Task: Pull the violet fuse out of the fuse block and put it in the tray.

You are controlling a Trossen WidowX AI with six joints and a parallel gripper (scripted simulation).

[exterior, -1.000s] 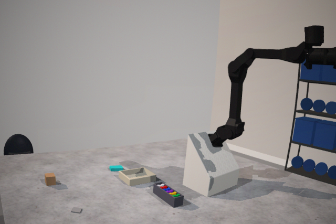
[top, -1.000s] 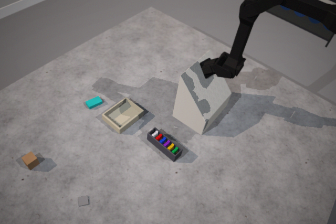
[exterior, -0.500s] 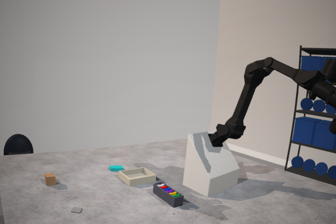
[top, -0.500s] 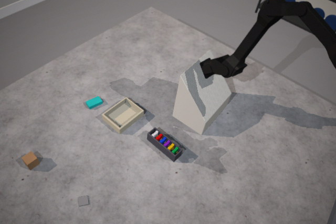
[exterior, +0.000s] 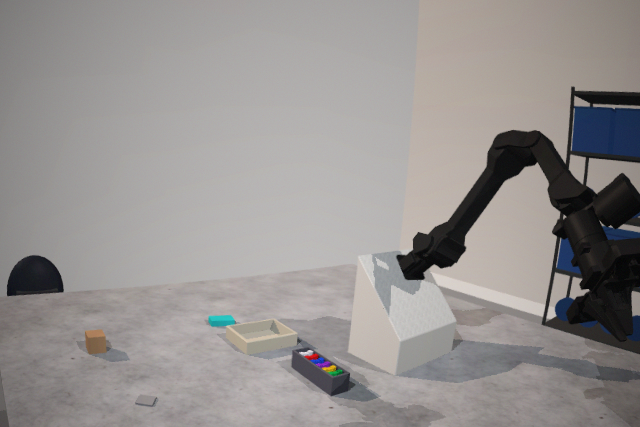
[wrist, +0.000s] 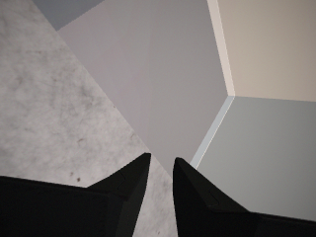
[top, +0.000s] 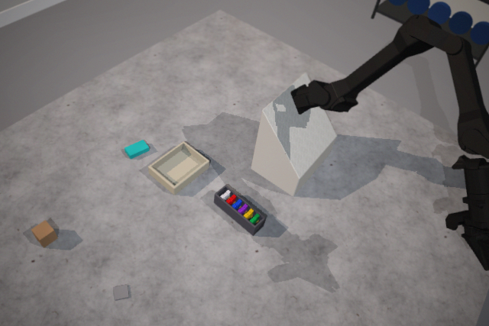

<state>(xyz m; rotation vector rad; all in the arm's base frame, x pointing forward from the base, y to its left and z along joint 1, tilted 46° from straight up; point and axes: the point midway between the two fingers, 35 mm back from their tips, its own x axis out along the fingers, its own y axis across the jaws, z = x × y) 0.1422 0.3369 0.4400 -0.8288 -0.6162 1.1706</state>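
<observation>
The violet fuse [top: 242,208] [exterior: 324,364] sits in the dark fuse block [top: 234,211] [exterior: 313,373], between the blue fuse [top: 237,204] and the yellow fuse [top: 248,214]. White, red and green fuses also stand in the block. The beige tray [top: 162,183] [exterior: 263,343] lies beyond the block's white-fuse end and is empty. My gripper [wrist: 162,162] [exterior: 624,335] is slightly open, with a narrow gap and nothing between its fingertips. It is far to the right of the block, at the right edge of the top and exterior views, where it is partly cut off.
A large white slanted block [top: 276,160] [exterior: 374,319] stands right of the fuse block, with the arm's base on its slope. A teal block [top: 137,149] lies behind the tray. An orange cube [top: 44,233] and a flat grey piece [top: 121,292] lie at the left.
</observation>
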